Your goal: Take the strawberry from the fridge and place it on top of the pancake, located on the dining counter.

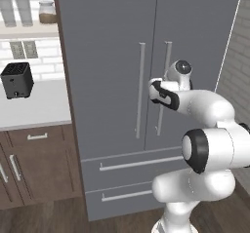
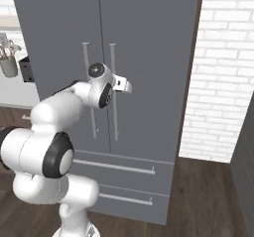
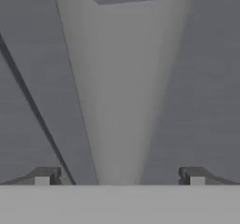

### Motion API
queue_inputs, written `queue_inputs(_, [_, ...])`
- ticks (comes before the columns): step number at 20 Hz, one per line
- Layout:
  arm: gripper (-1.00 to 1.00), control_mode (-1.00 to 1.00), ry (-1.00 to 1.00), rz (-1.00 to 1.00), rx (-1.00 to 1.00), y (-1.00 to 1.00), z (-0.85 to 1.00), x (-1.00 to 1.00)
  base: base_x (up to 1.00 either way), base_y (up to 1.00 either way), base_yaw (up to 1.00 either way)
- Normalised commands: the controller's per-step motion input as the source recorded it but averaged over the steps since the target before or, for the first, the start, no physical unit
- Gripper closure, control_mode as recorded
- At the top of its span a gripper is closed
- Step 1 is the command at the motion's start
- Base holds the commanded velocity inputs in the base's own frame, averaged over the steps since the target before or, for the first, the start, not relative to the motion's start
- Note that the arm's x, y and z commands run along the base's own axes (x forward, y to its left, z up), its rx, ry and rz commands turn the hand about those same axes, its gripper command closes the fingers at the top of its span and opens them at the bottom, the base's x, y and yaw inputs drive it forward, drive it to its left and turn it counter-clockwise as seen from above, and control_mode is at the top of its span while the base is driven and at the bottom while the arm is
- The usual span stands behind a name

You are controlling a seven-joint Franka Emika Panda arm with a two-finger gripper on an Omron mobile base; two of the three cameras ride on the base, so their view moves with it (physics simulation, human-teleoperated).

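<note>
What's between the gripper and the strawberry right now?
The fridge doors: both are shut, so nothing inside can be seen. The gripper is open, its fingertips either side of the right door's handle, not yet closed on it.

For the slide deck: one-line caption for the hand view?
Open tool straddling the right door's silver bar handle of the closed grey fridge.
</note>
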Motion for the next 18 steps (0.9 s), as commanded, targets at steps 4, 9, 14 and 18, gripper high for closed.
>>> queue_inputs(4, [-1.00, -1.00, 0.00, -0.09, 0.00, 0.00, -0.03, 0.74, 0.00, 0.00, 0.00])
queue_inputs(9, [-1.00, -1.00, -0.04, 0.00, 0.00, -0.04, -0.03, 0.14, 0.00, 0.00, 0.00])
queue_inputs(14, [-1.00, -1.00, -0.06, 0.00, 0.00, -0.11, -0.02, 0.10, 0.00, 0.00, 0.00])
queue_inputs(18, [1.00, -1.00, 0.02, 0.00, 0.00, -0.06, 0.00, 0.06, 0.00, 0.00, 0.00])
